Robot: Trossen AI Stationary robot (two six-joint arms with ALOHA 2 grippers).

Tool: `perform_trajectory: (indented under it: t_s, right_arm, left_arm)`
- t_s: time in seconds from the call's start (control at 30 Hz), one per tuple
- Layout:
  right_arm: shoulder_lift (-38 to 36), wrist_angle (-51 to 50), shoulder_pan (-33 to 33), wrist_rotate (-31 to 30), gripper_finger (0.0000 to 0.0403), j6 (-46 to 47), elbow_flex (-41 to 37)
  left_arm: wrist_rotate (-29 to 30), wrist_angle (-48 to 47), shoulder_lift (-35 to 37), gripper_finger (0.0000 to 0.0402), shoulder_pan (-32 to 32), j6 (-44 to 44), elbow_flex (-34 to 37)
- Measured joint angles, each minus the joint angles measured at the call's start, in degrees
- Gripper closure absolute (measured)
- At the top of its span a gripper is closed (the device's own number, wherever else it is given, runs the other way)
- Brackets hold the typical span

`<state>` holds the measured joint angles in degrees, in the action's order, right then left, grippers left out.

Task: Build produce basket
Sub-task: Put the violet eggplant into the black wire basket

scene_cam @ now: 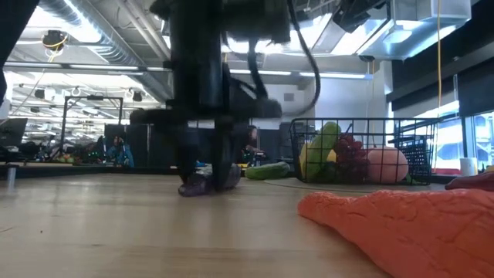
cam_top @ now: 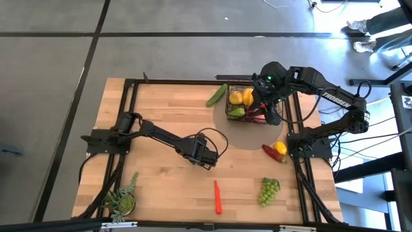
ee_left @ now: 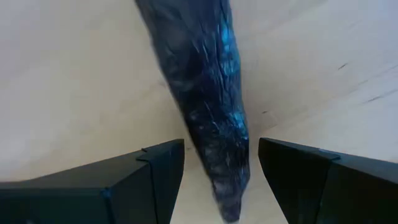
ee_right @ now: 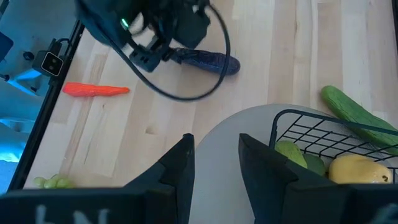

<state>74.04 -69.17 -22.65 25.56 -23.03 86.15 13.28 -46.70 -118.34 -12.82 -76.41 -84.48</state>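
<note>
The dark purple eggplant lies on the table at its middle, also seen in the right wrist view and the low view. My left gripper is down over it and open, one finger on each side of its narrow end, with a small gap on both sides. The black wire basket stands at the far right and holds yellow and green pieces, dark grapes and a pink peach. My right gripper is open and empty above the basket.
A cucumber lies just left of the basket. A red pepper and a yellow piece lie at the right edge. A carrot and green grapes lie near the front. A potted plant stands front left.
</note>
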Motion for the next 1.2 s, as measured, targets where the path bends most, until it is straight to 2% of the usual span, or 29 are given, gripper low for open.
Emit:
perform_trajectory:
  t_s: [0.23,0.53,0.73,0.87,1.13,1.2]
  right_arm:
    - [0.0,0.2,0.0,0.0,0.0283,0.2,0.0]
    - [0.0,0.4,0.0,0.0,0.0283,0.3,0.0]
    - [0.0,1.0,0.0,0.0,0.0283,0.4,0.0]
    - [0.0,1.8,0.0,0.0,0.0283,0.4,0.0]
    - [0.0,1.7,0.0,0.0,0.0283,0.3,0.0]
    - [0.0,1.7,0.0,0.0,0.0283,0.3,0.0]
  left_arm:
    - [-1.3,3.4,-1.6,0.0206,0.2,0.0,-0.1]
    - [-1.2,3.9,-1.7,0.0206,0.2,5.7,-0.2]
    - [-1.2,3.9,-1.8,0.0215,0.2,6.1,-0.2]
    - [-1.1,4.0,-1.8,0.0249,0.2,6.1,-0.2]
    - [-0.3,3.7,-1.7,0.0355,0.3,7.6,-0.1]
    - [-0.1,3.6,-1.1,0.0362,0.3,9.7,0.0]
